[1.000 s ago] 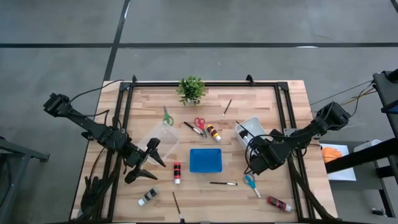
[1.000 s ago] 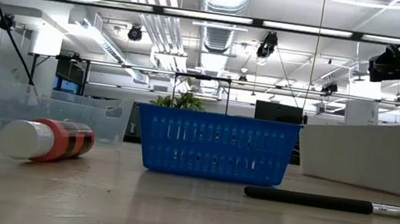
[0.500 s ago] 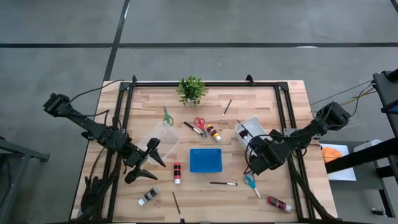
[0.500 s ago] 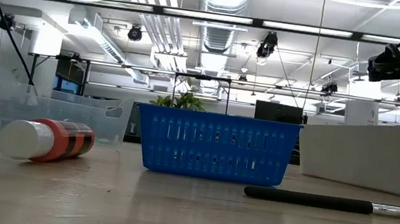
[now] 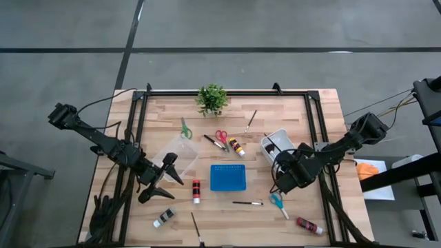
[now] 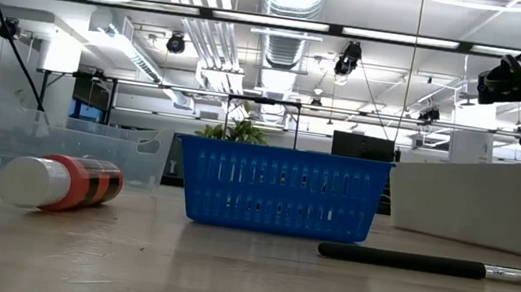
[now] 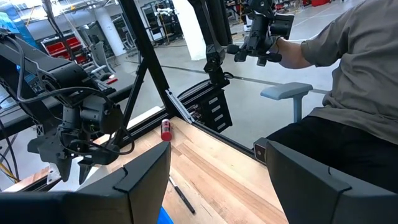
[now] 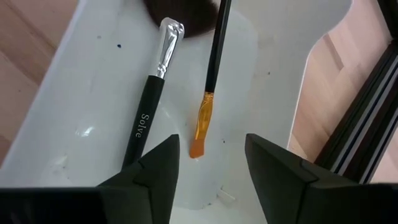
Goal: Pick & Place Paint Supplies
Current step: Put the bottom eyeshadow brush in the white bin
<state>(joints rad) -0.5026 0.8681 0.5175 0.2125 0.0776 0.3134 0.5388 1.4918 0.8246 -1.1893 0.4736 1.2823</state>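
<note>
My right gripper hangs over the white bin at the right of the table, fingers spread, nothing between them. In the right wrist view 2 brushes lie in that bin: a black-handled one with a silver ferrule, lettering on the handle, and a thin one with an orange tip. Their far ends are cut off.

My left gripper sits at the left by the clear tub, fingers apart, empty.

Loose on the wood: red bottle just left of the blue basket, orange bottle and red scissors behind the basket, green scissors farther left, blue scissors near my right gripper, another red bottle at the front right, a white-and-black bottle at the front left. Brushes: 1 in front of the basket, 1 at the front edge, 1 near the back, 1 beside the red scissors.

Low view shows the red bottle, the basket, the clear tub, the white bin and 1 brush handle clearly; the bin's inside is hidden there.
</note>
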